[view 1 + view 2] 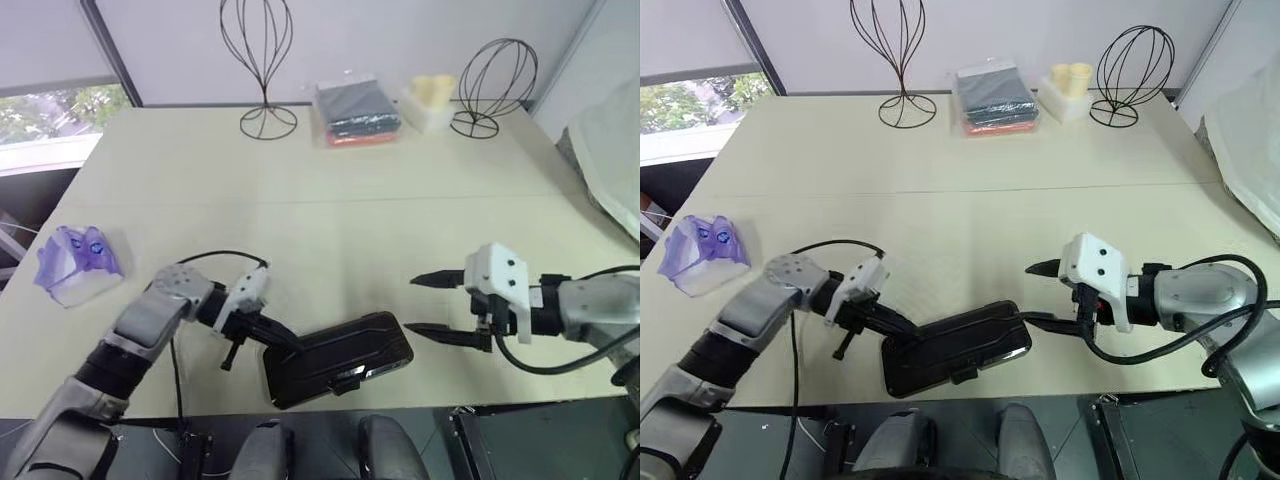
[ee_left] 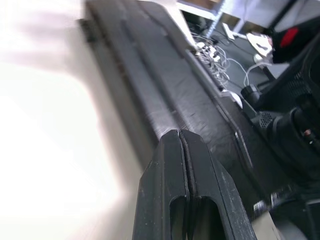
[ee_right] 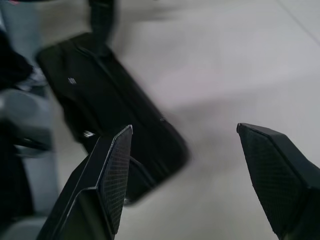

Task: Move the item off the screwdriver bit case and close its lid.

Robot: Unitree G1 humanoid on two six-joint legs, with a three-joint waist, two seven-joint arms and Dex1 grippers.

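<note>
Pale desk (image 1: 330,200) under a white wall, window at the far left. Near the front edge, a dark bit case (image 1: 338,358), lying flat and aslant, lid (image 1: 345,350) down over it with the small latch toward the front edge. Well apart at the desk's left edge, a small clear packet (image 1: 76,262) with purple print, off the case. Left hand (image 1: 285,342): fingers pressed together with nothing between them, tips resting on the case's left end. Right hand (image 1: 432,305): fingers spread wide, empty, pointing at the case's right end, just beside it; cannot tell whether the lower finger touches. At the far edge, two wire stands (image 1: 262,60) (image 1: 492,85), a clear bag of folded dark cloth (image 1: 356,112), and a white box (image 1: 430,105).
</note>
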